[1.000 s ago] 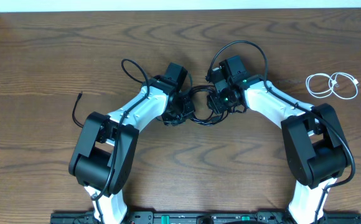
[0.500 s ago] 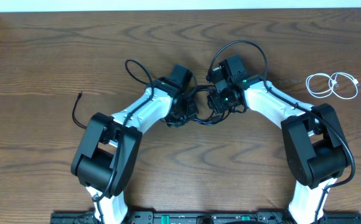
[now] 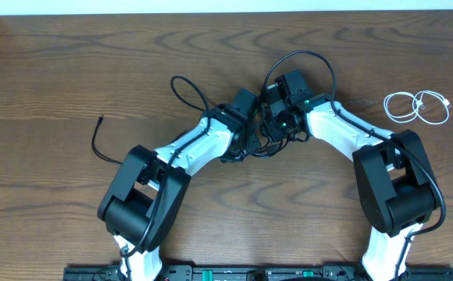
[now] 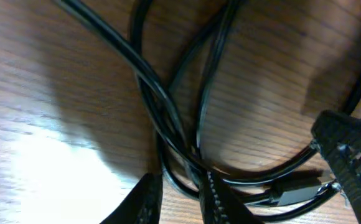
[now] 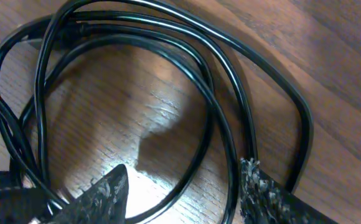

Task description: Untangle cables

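Left gripper: low over the table, jaws drawn close together, with strands of the black cables running down into the narrow gap between its fingers. Whether the strands are actually pinched cannot be told.
Right gripper: released, jaws standing wide apart. One black strand passes through the gap nearer the right-hand finger, and nothing is clamped.
Arms: in the overhead view both reach inward and meet at the middle of the table, with the two grippers just beside each other over the same knot.
Black cables: a tangle of overlapping loops lying flat on the wood between and under the two grippers. Several strands cross in one tight bundle right in front of the left gripper.
Plug end: a small dark connector lying among the strands, near the right gripper's textured fingertip.
White cable: coiled in two small loops at the right side of the table, well apart from the tangle.
Lone black cable: a single curved cord at the left side, apart from both grippers.
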